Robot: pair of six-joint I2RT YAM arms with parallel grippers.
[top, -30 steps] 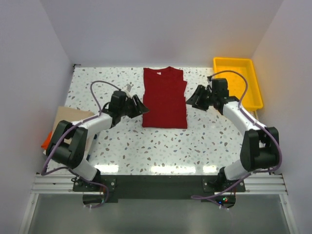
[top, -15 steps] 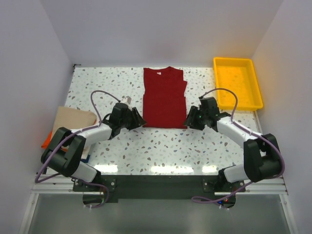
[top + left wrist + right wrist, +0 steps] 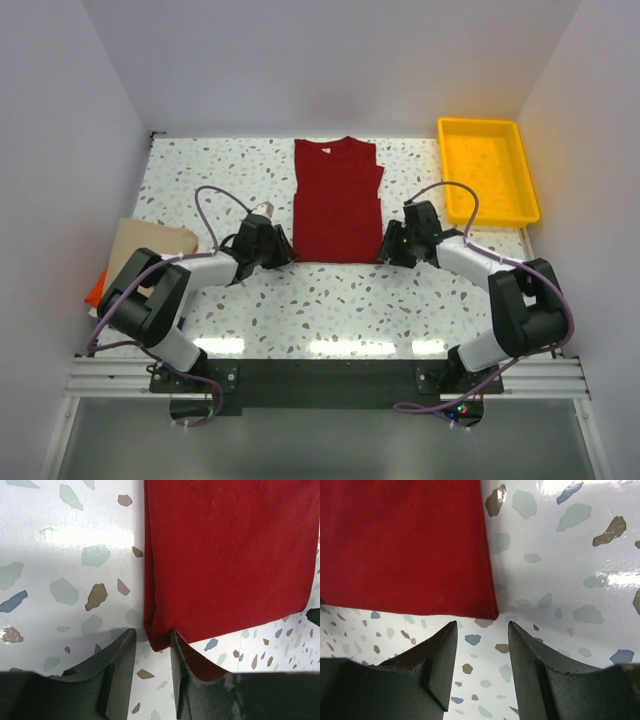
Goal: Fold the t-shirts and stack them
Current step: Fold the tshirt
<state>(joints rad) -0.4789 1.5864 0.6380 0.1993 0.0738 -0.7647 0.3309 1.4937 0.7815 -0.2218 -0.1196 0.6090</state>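
Observation:
The dark red t-shirt lies in the middle of the table, folded lengthwise into a narrow strip with its collar at the far end. My left gripper is open at the strip's near left corner. In the left wrist view the red cloth has its corner just between my fingertips, and the gripper rests low on the table. My right gripper is open at the near right corner. In the right wrist view the shirt ends just ahead of the gripper, apart from it. A folded tan shirt lies on an orange one at the left edge. A bit of blue cloth shows under the tan shirt.
A yellow plastic tray stands at the far right of the speckled table. White walls close in the left, back and right sides. Both arms' cables loop above the table beside the shirt.
Both grippers have moved toward me along the shirt's sides, from mid-length to its near corners. The shirt has not moved.

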